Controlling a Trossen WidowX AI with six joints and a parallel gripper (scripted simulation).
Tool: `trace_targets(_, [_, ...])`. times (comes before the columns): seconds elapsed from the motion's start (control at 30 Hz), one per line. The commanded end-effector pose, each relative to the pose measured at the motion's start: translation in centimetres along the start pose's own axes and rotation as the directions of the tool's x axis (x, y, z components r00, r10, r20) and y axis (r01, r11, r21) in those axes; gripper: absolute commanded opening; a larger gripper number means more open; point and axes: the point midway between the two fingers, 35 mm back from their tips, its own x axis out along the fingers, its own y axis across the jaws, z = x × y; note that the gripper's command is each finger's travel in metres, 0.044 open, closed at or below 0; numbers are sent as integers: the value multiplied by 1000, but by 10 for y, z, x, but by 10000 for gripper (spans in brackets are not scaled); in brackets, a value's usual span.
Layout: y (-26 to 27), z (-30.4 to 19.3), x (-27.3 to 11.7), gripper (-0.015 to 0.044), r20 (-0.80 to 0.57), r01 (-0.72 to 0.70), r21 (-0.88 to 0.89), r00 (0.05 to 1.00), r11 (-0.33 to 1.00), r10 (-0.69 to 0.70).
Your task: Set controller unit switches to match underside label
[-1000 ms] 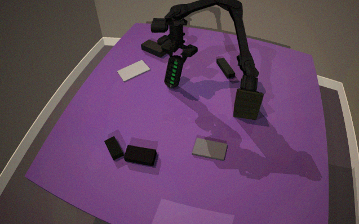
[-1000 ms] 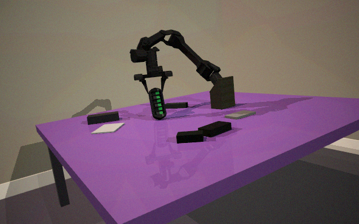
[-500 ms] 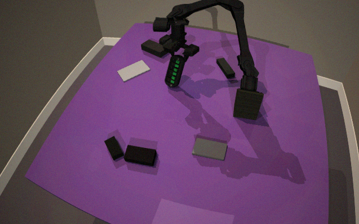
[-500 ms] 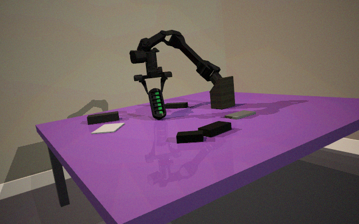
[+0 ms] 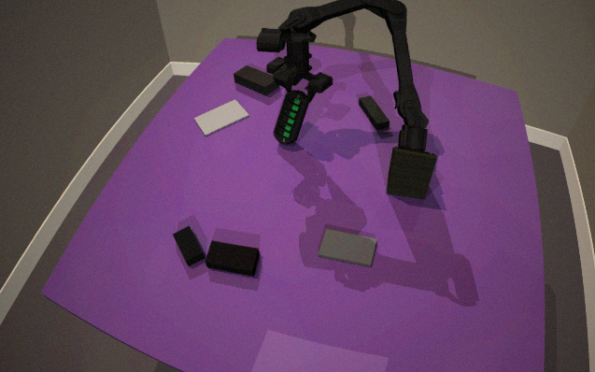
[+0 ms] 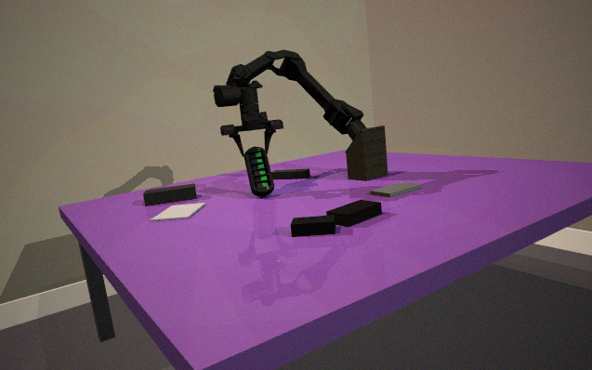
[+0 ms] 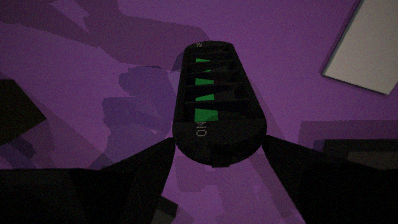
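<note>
1. One bench (image 5: 472, 215) (image 6: 228, 232) (image 7: 280, 30) is standing here, showing two legs (image 6: 97, 293) in the outside view.
2. One switch box (image 5: 290, 117) (image 6: 259, 169) (image 7: 220, 142) is showing six green switch ends (image 5: 292, 114) (image 6: 260, 165) (image 7: 206, 115) from above.
3. Four plain dark blocks are lying about, as seen from above: one (image 5: 254, 80) (image 6: 170, 194) (image 7: 361, 146) by the far left corner, one (image 5: 374, 112) (image 6: 291, 174) toward the far edge, and two (image 5: 189, 246) (image 6: 312, 226) (image 5: 233, 258) (image 6: 354, 213) nearer the left edge than the right.
4. Two flat plates are lying: one white (image 5: 221, 117) (image 6: 178, 212) (image 7: 367, 50) near the left edge, one grey (image 5: 347, 247) (image 6: 396, 190) between both side edges.
5. One robot arm (image 5: 403, 56) (image 6: 316, 87) is standing on one big block (image 5: 411, 173) (image 6: 368, 155) toward the right edge.
</note>
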Motion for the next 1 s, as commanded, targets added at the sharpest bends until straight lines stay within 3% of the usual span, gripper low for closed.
trace_targets(0.0, [1,-4,4,338,-4,-6,-2,1000,1000,6])
trace_targets(0.97, [1,-24,14,338,-5,-5,-2,1000,1000,5])
